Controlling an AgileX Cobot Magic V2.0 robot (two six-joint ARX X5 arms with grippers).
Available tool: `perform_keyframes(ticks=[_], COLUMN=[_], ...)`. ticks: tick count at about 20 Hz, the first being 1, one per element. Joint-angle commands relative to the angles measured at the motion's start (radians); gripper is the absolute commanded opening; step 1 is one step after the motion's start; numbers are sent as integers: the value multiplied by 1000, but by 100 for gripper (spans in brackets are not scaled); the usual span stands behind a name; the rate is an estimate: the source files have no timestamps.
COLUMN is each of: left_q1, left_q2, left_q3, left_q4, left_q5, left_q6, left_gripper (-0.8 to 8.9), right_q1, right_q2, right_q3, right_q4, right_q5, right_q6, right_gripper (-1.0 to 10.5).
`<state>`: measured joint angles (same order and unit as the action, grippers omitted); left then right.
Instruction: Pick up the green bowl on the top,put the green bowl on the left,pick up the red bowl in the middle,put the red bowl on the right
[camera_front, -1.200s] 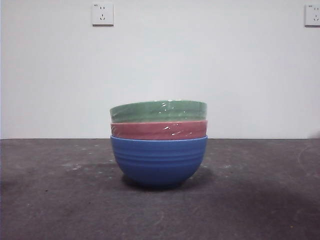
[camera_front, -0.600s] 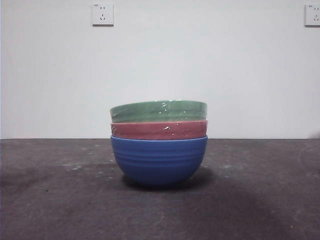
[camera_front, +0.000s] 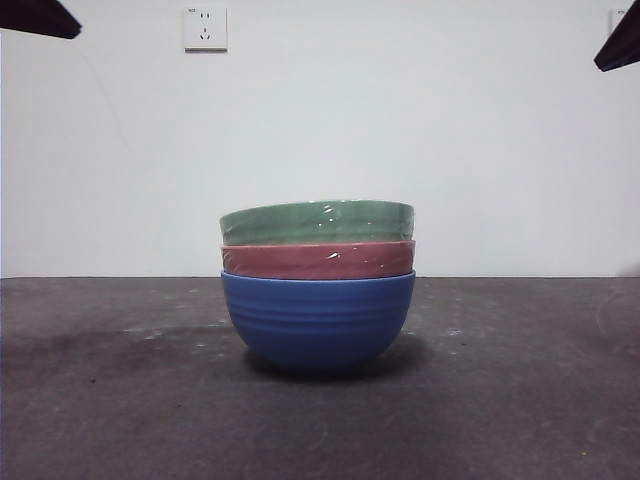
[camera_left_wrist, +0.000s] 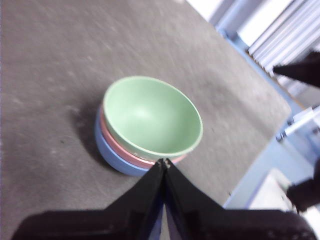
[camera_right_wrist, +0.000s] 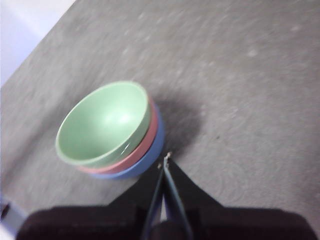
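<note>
Two dark arm tips now show at the top corners of the front view, one at the left (camera_front: 35, 17) and one at the right (camera_front: 620, 45); in both earlier frames those corners are bare wall. The bowls themselves sit as before, with no shift in the stack.

Three bowls stand nested at the middle of the counter (camera_front: 110, 400). The green bowl (camera_front: 317, 222) is on top, the red bowl (camera_front: 318, 260) sits in the middle, and the blue bowl (camera_front: 318, 322) carries both. The green one is tilted, and no tool touches them.

The left tool (camera_left_wrist: 164, 162) has its jaws pressed together, tips meeting, holding nothing. In the left wrist view it hangs above the counter with the stack beyond its tips, looking down into the green bowl (camera_left_wrist: 152, 116). The right tool (camera_right_wrist: 166, 159) is likewise closed and empty. Its wrist view shows the same green bowl (camera_right_wrist: 104, 124) with the red rim (camera_right_wrist: 150, 137) and blue rim (camera_right_wrist: 156, 150) beneath it.

Judged from this, the arms are only entering the workspace, and the first step, lifting the green bowl, is not yet begun. Either tool must part its jaws before it can take a rim. The counter to the left and right of the stack shows only worn marks in the front view.
</note>
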<state>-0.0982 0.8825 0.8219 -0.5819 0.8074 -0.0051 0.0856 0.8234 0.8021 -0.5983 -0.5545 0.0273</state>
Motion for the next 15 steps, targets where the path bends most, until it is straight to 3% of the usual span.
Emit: perform_keyframes(ticks=[1,4,5,6,7,8,10,12,15], left_q1=[-42,-93,-111,-146,-179,-217,-281,-343,-445], left_q2=[9,11,11,11,11,13,42,112,264], left_q3=[12,12,12,13,14,18,40,92,214], left_q4=[-2,4,6,11,13,14,19,19,-31], left_q5=[10,-8,-31,-92,-148,-215,-275,-286,-322], left_q6=[69,87,87,83,83,83,84,90,167], left_gripper=[-2,44,113,273,361,377,377,377,377], right_q1=[1,1,1,2,2,2,2,3,3], right_q2=[9,8,8,8,9,9,11,16,21], right_q3=[18,19,19,19,19,19,19,19,19], right_q4=[-26,-33,-37,-41,-43,-42,-41,-39,-39], right_q5=[-42,-48,-48,-48,-45,-45,-45,-45,-45], right_q6=[-91,-93,-93,-92,-88,-84,-81,-80,-77], right_gripper=[-1,3,15,107,201,263,260,257,257])
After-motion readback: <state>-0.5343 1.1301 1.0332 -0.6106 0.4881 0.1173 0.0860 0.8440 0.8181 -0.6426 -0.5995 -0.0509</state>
